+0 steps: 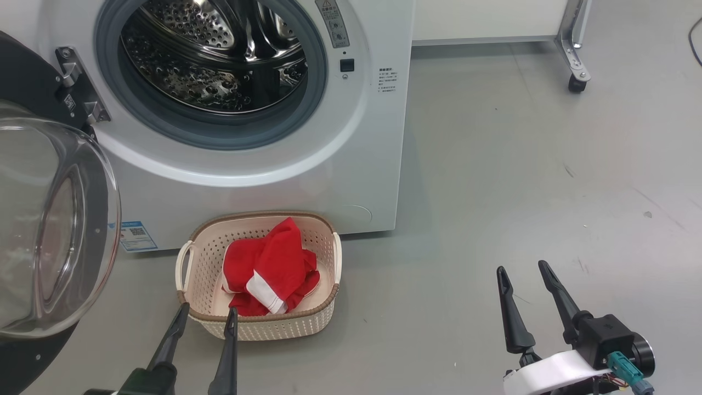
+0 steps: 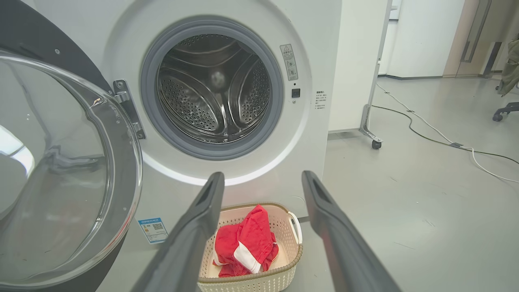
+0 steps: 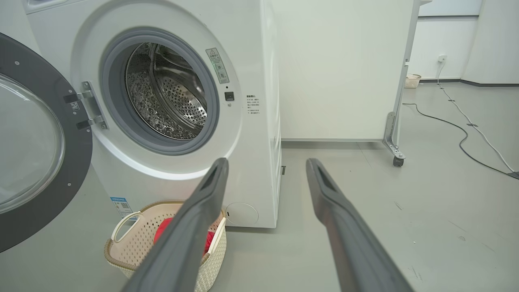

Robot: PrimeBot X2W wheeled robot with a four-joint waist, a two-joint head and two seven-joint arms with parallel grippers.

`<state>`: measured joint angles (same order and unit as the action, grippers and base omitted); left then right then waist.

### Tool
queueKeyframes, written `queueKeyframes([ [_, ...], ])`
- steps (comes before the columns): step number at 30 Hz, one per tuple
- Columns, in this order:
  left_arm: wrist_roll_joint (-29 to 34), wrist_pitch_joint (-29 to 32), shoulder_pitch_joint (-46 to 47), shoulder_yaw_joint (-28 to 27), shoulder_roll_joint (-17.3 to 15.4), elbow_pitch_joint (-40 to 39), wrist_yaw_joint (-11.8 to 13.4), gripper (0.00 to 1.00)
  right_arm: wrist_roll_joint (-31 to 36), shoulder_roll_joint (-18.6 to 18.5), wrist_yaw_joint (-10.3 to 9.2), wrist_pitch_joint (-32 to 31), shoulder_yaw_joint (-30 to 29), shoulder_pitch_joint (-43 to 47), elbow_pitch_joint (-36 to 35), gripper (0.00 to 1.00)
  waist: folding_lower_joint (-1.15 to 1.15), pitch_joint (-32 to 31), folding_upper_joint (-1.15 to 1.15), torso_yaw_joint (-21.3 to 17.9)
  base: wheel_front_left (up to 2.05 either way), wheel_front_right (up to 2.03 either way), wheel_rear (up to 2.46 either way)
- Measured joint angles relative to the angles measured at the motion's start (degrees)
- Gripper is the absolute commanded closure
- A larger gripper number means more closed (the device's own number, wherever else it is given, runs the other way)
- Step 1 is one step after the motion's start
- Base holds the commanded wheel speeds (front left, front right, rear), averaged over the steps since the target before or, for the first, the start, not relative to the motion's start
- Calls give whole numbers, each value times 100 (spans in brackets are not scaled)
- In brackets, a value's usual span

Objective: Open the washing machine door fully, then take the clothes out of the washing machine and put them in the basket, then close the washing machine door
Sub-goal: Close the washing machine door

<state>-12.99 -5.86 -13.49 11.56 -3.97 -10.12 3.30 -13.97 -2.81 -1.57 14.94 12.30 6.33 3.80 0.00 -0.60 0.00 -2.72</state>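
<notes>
Head view: washing machine (image 1: 351, 164) fills upper left, port open, perforated steel drum (image 1: 219, 55) in plain sight.

Washing machine door (image 1: 55, 230) is swung wide, at 9 o'clock of the port. It hangs on its hinge (image 1: 77, 82) w/ the glass bowl bulging toward the camera and the black rim behind it.

Basket (image 1: 274, 329) sits on the grey floor (image 1: 493, 192) at 6 o'clock of the port, just in front of the machine's base. Clothes (image 1: 271, 269) lie bunched inside it: red, one white band facing up, a peak of fabric rising toward the back rim.

Blue sticker (image 1: 137, 235) is low on the machine front, approx 10 o'clock of the basket, near its handle.

Left gripper (image 1: 208, 308) is at 7 o'clock of the frame, fingers spread, nothing btwn them. Its tips overlap the basket's near wall as seen from the head; contact can't be told. Left wrist view shows basket and clothes low btwn the two fingers, w/ the port at 12 o'clock.

Right gripper (image 1: 521, 266) is at 5 o'clock of the frame, fingers spread, holding nothing. It is over bare floor, w/ the basket well apart at its 9 o'clock.

Caster wheel (image 1: 576, 83) of a white panel stands at 1 o'clock. In the left wrist view a cable (image 2: 429, 134) runs across the floor at 3 o'clock.
</notes>
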Motion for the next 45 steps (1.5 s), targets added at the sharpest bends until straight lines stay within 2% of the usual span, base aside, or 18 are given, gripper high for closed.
queueKeyframes([
  [11, 5, 33, 1, 121, 0, -58, 0, 0, 9, 4, -7, 0, -100, 9, -37, 0, 0, 28, 0, 154, 0, 0, 0],
  [20, 5, 32, 15, 137, 0, -97, 0, 0, 37, 0, -7, 0, -175, 12, -123, 0, 0, 80, 0, 472, 0, 0, 0],
  [37, 4, -86, 25, 13, 8, -114, 120, 0, 96, -80, 149, 0, -87, -3, -96, 0, 0, 161, 0, 1523, 0, 0, 0],
  [45, -9, -129, 25, 98, 11, -70, 120, 0, 96, -79, 149, 0, -114, -1, -64, 0, 0, 141, 0, 2073, 0, 0, 0],
])
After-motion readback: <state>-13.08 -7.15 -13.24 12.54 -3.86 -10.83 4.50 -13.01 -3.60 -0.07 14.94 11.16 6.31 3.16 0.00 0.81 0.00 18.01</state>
